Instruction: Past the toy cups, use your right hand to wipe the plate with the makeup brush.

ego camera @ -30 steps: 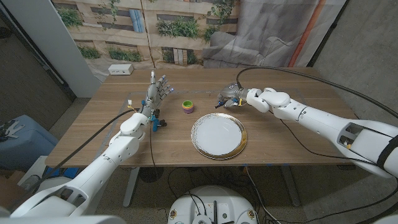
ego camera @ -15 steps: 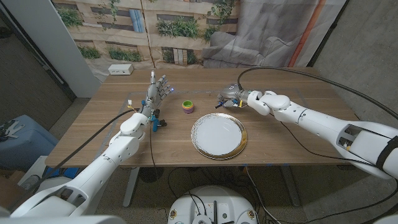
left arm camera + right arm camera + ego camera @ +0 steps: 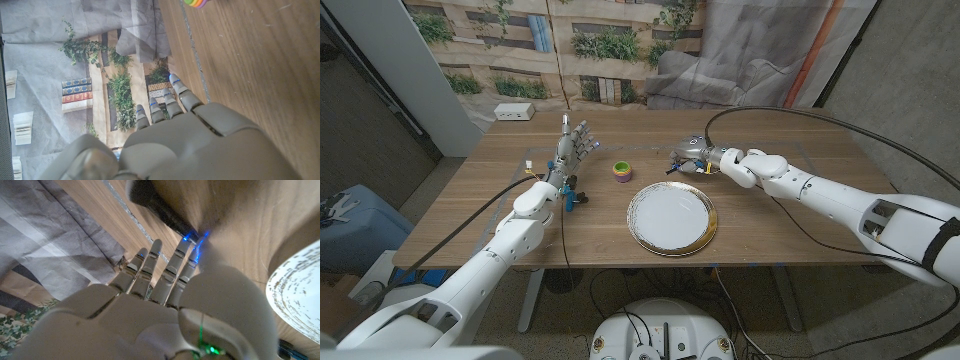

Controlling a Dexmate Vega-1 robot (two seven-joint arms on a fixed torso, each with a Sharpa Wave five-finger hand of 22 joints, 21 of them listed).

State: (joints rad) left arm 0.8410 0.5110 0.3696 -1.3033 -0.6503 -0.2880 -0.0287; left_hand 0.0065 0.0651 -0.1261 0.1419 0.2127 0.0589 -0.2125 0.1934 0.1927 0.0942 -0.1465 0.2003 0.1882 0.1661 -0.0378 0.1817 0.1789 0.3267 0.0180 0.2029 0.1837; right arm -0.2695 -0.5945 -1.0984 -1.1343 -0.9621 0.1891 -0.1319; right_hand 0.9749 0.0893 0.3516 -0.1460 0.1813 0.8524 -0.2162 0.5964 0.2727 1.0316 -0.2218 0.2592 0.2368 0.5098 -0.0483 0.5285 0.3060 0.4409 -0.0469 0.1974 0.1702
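Observation:
A white plate with a gold rim [image 3: 671, 218] [image 3: 300, 290] lies at the table's front middle. Just behind its left side stands a small stack of coloured toy cups [image 3: 621, 171] [image 3: 196, 3]. The dark makeup brush [image 3: 674, 165] [image 3: 155, 202] lies on the wood behind the plate. My right hand [image 3: 697, 158] [image 3: 150, 305] is low over the table beside the brush, its fingers stretched toward it with the tips at the handle; nothing is held. My left hand [image 3: 576, 147] [image 3: 185, 135] stands upright left of the cups, fingers apart and empty.
A white box [image 3: 514, 111] sits at the table's [image 3: 770, 225] back left corner. A small blue fitting is part of my left wrist. Grey cloth [image 3: 710, 75] hangs behind the far edge. My right arm's cable arcs over the right half.
My right wrist and forearm have drifted slightly to the right while the hand stays by the brush. The left hand, cups and plate have not moved.

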